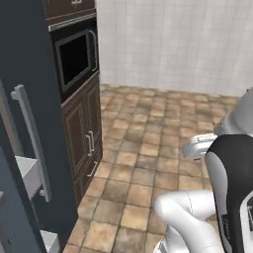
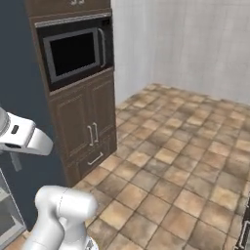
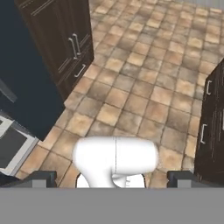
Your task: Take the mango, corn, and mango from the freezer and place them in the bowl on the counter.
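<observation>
The freezer [image 1: 24, 74] is the tall dark blue-grey unit at the left, with a grey bar handle [image 1: 32, 143]. Its pale grey inner shelves [image 1: 27, 173] show beside the handle. In the hand view the freezer [image 3: 22, 87] fills the left side, with a pale drawer [image 3: 11, 144] low down. My gripper [image 3: 111, 179] is open. Its two dark fingertips [image 3: 39, 179] stand wide apart at the bottom of the hand view, over the floor, with nothing between them. The mangoes, the corn and the bowl are out of view.
A dark brown cabinet with a built-in microwave [image 2: 73, 53] stands right of the freezer. Brown tiled floor [image 2: 185, 161] stretches to a white tiled wall [image 1: 173, 44]. Dark brown drawers with silver handles [image 3: 212, 127] stand at the right edge of the hand view.
</observation>
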